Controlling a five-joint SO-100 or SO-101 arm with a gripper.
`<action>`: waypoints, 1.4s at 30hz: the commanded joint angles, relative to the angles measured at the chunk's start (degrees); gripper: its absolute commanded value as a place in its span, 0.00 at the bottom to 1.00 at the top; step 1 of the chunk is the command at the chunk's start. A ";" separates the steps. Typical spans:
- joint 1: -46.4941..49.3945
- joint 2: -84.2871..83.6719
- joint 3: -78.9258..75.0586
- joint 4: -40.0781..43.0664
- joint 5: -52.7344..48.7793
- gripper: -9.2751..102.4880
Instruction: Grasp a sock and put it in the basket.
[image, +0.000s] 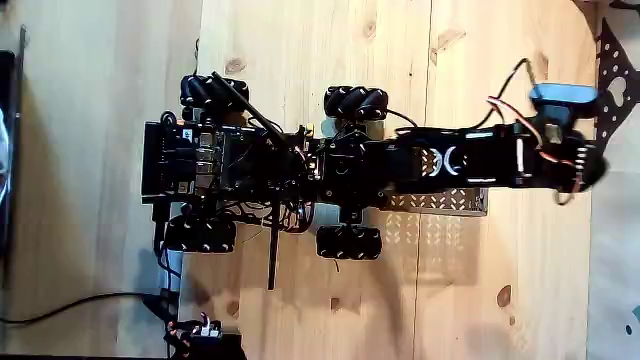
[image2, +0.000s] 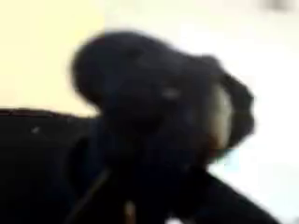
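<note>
Fixed view, top-down: wheeled base (image: 260, 165) on wooden floor (image: 300, 50), four mecanum wheels, one at (image: 355, 101). Black arm (image: 470, 160) stretched out to the right, wrist end near a perforated dark panel (image: 615, 60) at the right edge. Blue part (image: 562, 97) on the wrist. Wrist view badly blurred: dark rounded mass (image2: 154, 103) up close, possibly the sock, can't confirm. Gripper state: can't tell, fingertips not resolvable. Cable (image: 70, 300) trailing lower left.
</note>
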 joint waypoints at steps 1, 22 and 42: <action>1.05 3.87 7.56 -2.02 -1.93 0.08; 2.64 10.46 54.58 -26.81 -15.82 0.08; 5.80 22.15 58.10 -22.85 -23.64 0.08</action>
